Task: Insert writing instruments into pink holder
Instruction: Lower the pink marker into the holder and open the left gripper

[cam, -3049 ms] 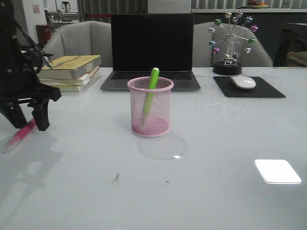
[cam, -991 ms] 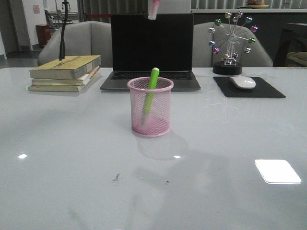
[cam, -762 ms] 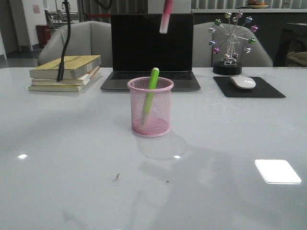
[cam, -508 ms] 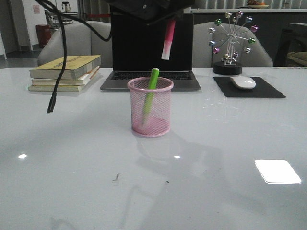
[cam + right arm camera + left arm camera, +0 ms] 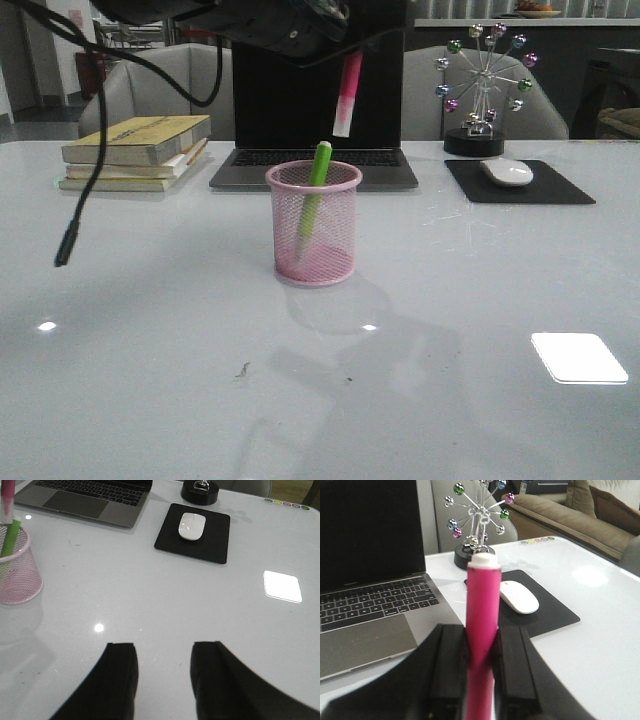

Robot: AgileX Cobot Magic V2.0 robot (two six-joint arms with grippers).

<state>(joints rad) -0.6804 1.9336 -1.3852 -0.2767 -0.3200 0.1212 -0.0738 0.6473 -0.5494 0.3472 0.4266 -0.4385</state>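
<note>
The left pincer (image 5: 481, 667) grips the pink marker (image 5: 348, 92); below it, the pink holder (image 5: 313, 223) contains the green marker (image 5: 314, 192); the right pincer (image 5: 162, 680) gapes empty.

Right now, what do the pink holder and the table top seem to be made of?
The pink holder: apparently painted wire mesh, since the green marker shows through its wall. The table top: a glossy white surface, maybe glass or lacquer; it mirrors lights.
</note>
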